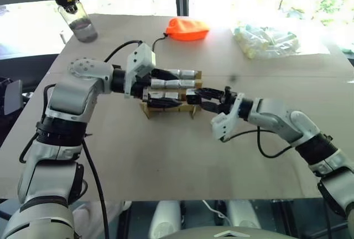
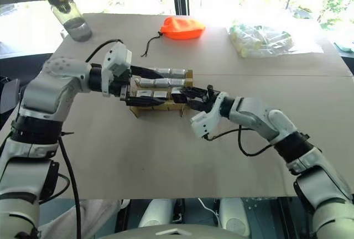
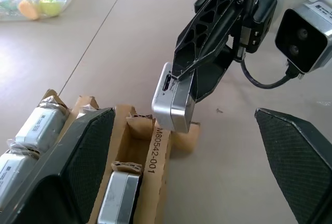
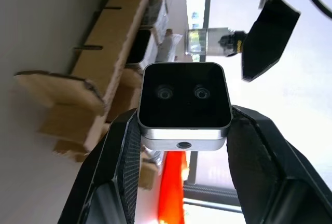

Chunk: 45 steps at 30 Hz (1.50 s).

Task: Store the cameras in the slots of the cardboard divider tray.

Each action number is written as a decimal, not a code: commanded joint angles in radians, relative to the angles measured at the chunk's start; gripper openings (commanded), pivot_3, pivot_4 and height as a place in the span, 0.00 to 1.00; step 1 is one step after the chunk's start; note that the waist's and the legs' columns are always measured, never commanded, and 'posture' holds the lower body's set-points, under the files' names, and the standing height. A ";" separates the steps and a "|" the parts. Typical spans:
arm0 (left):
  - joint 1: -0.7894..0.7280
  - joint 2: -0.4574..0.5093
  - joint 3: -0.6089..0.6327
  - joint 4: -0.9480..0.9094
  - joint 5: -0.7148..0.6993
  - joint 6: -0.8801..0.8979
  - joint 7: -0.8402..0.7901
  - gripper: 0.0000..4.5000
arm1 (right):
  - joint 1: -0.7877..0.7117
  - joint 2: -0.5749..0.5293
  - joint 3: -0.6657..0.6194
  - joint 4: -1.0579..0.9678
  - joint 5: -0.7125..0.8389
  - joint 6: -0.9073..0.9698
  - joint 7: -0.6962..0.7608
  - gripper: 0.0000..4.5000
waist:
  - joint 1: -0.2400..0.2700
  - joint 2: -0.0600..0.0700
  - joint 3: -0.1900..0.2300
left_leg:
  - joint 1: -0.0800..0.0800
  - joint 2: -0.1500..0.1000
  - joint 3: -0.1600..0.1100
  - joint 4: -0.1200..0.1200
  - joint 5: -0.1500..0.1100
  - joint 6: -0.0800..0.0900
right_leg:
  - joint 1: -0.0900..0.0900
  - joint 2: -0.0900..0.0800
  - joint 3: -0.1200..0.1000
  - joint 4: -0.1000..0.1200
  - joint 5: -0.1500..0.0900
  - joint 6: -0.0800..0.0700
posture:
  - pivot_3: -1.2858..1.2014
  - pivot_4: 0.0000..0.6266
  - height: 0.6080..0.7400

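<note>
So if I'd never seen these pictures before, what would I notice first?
Probably the right gripper pinching a small silver camera just above the end of the cardboard divider tray in the middle of the table. Next, the left gripper, wide open around the tray, where more cameras already sit in slots. Then the bright orange pouch at the table's far edge.

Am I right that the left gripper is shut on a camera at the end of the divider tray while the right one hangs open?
No, the sides are swapped. The right gripper is shut on the camera, as the right wrist view shows; the left gripper hangs open over the cardboard divider tray.
</note>
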 commanded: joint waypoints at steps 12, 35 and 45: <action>-0.156 -0.018 -0.070 0.193 0.107 -0.127 -0.207 1.00 | -0.163 0.117 0.027 0.155 -0.091 -0.130 -0.044 0.41 | -0.003 0.000 0.000 | -0.002 0.000 0.002 0.000 0.000 0.000 | -0.003 0.000 0.001 0.001 0.000 0.000 | 0.52 0.24 0.89; -0.212 0.005 -0.221 0.254 0.113 -0.187 -0.234 0.15 | -0.155 0.129 0.002 0.136 -0.082 -0.096 -0.010 0.41 | -0.003 0.000 0.000 | -0.002 0.000 0.002 0.000 0.000 0.000 | -0.003 0.000 0.001 0.002 0.000 0.000 | 0.52 0.24 0.89; -0.243 -0.011 -0.202 0.297 0.146 -0.196 -0.234 0.15 | -0.126 0.135 -0.016 0.140 -0.029 -0.082 -0.018 0.99 | -0.002 0.000 0.000 | -0.002 0.000 0.002 0.000 0.000 0.000 | -0.003 0.000 0.001 0.002 0.000 0.000 | 0.52 0.24 0.89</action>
